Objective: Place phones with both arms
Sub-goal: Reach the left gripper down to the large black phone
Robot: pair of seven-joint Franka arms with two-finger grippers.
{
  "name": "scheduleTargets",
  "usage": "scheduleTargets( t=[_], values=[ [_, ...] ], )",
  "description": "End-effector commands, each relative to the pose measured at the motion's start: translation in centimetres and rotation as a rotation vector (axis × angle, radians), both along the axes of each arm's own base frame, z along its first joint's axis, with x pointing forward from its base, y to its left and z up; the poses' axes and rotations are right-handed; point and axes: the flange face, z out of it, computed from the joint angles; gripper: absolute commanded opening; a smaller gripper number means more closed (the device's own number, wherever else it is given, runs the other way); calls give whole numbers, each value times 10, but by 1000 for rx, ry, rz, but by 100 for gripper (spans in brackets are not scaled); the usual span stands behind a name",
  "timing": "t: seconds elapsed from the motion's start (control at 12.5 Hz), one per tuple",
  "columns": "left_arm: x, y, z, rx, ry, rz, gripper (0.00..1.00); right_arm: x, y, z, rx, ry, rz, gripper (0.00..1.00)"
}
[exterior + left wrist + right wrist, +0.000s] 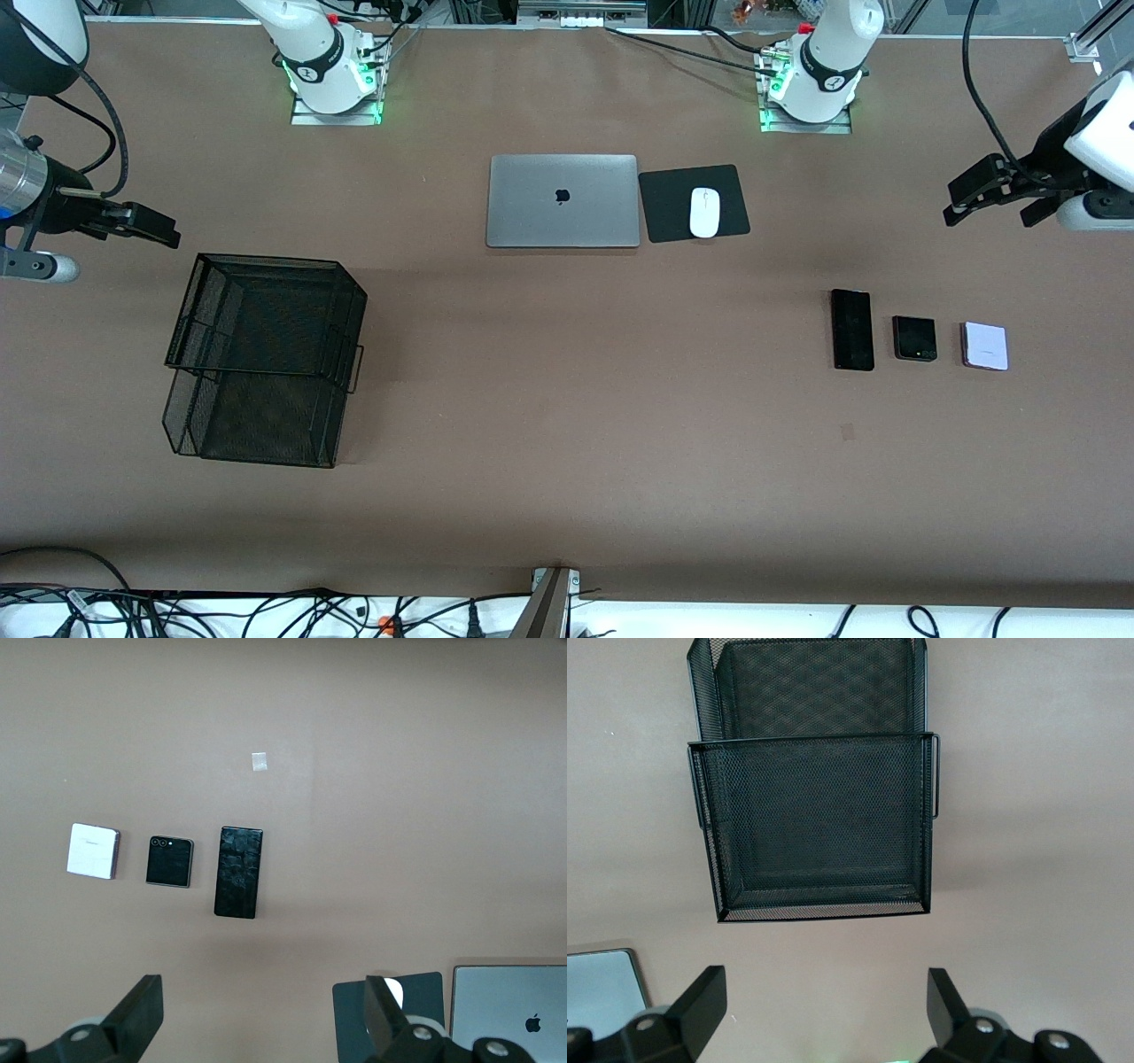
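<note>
Three phones lie in a row on the brown table toward the left arm's end: a long black slab [852, 329], a small squarish black one [914, 338] and a pale lavender-white one [985, 346]. The left wrist view shows the same row, long black phone [239, 872], small black phone [168, 861], lavender phone [92, 850]. My left gripper [988, 208] hangs open and empty above the table, well apart from the phones; its fingers [137, 1014] stand wide. My right gripper [164, 232] is open and empty in the air by the mesh tray; its fingers [700, 997] hold nothing.
A black two-tier mesh tray [266, 260] stands toward the right arm's end, also seen from the right wrist as the mesh tray [815, 914]. A closed grey laptop [563, 200] lies mid-table, with a white mouse [704, 212] on a black pad [666, 206] beside it. A small tape mark [847, 431] lies nearer the camera than the phones.
</note>
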Motion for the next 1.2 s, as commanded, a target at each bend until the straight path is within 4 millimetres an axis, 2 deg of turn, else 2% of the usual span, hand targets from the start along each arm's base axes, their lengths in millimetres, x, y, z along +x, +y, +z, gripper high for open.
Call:
scheduleTargets(
  t=[0.0,0.72,1.12],
  values=[
    [-12,13,3,50,28,-76,100,-2,-2,3,4,3,-4,100],
    [-14,18,-1,58,54,-79,100,-2,-4,3,5,5,13,100],
    [-14,32,-18,57,93,-77,100,-2,-3,3,6,5,14,100]
  ],
)
